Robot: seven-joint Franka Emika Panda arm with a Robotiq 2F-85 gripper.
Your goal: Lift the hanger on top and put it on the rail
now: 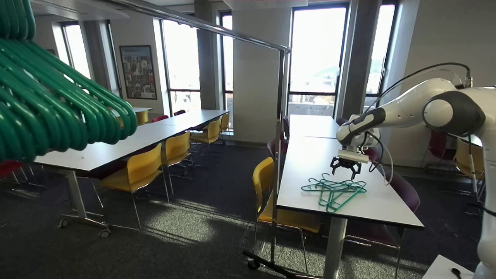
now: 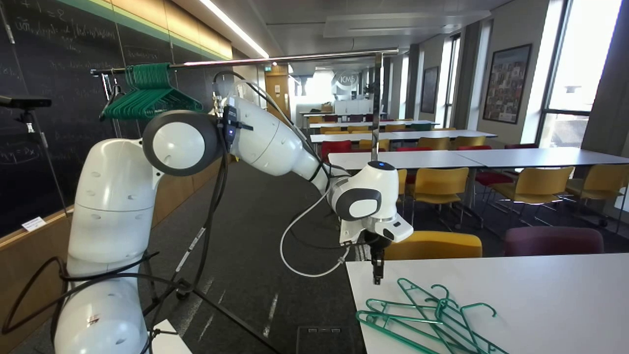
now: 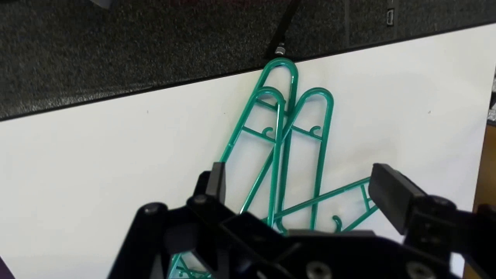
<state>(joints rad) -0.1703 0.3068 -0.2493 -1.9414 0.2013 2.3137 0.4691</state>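
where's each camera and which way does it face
In an exterior view: near the hung hangers, facing windows; the arm at right.
In an exterior view: close to the arm, facing along the chalkboard; arm spans left to centre.
Wrist view: above the table, looking down at loose hangers; parted jaws show.
Both exterior views share the arm, clothes rail and loose hangers.

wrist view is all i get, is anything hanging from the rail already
Observer: Yes, in an exterior view a bunch of green hangers hangs from the rail, toward one end of it.
Operator: ok, how high does it run
Observer: Well above the table, as both exterior views show.
Operator: and am i touching anything down there
Observer: It seems not: in an exterior view the tool ends short of the pile of hangers, with a visible gap.
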